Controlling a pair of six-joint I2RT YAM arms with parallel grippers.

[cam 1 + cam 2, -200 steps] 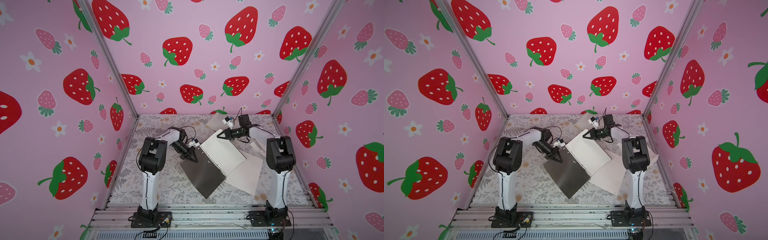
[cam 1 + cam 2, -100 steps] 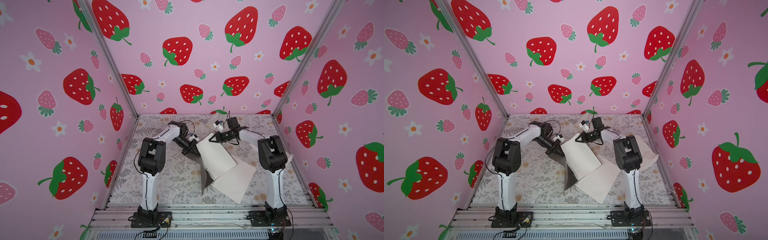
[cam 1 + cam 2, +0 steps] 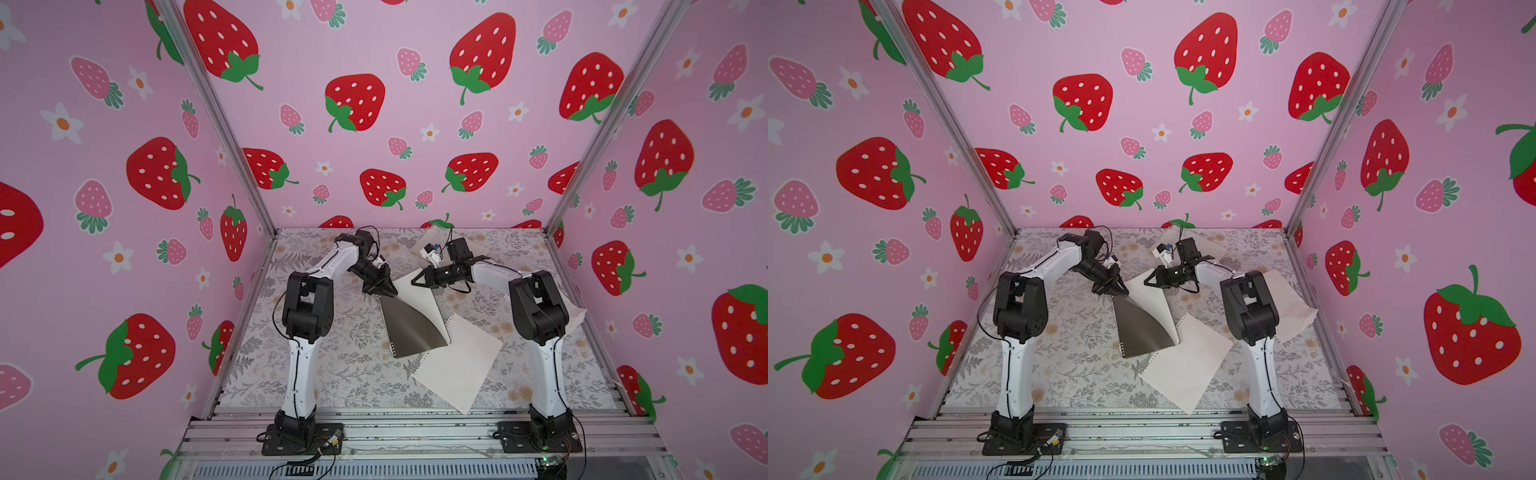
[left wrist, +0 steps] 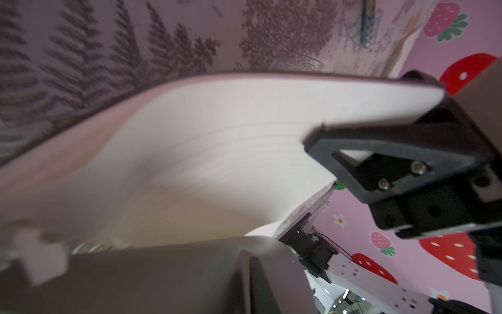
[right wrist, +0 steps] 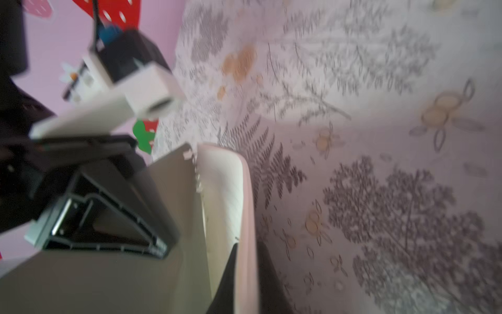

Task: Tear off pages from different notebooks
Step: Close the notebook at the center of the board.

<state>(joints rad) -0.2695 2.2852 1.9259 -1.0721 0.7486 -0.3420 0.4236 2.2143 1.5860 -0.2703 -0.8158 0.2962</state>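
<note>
Folding over and closing in

The left tool [image 3: 385, 291] is straddling the raised corner of the dark notebook [image 3: 411, 328]; whether it is pinching, I cannot tell. A second ago the book was lying open on the bench [image 3: 332, 374]; now its cover is curling over the white page [image 3: 424, 303]. The right tool [image 3: 415, 281] is sitting closer in than before, at that page's far edge, grip unclear. A loose page [image 3: 457, 365] is lying flat further right.

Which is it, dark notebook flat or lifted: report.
Lifted at one end: dark notebook curves up to the left gripper, other end on the table.
</note>
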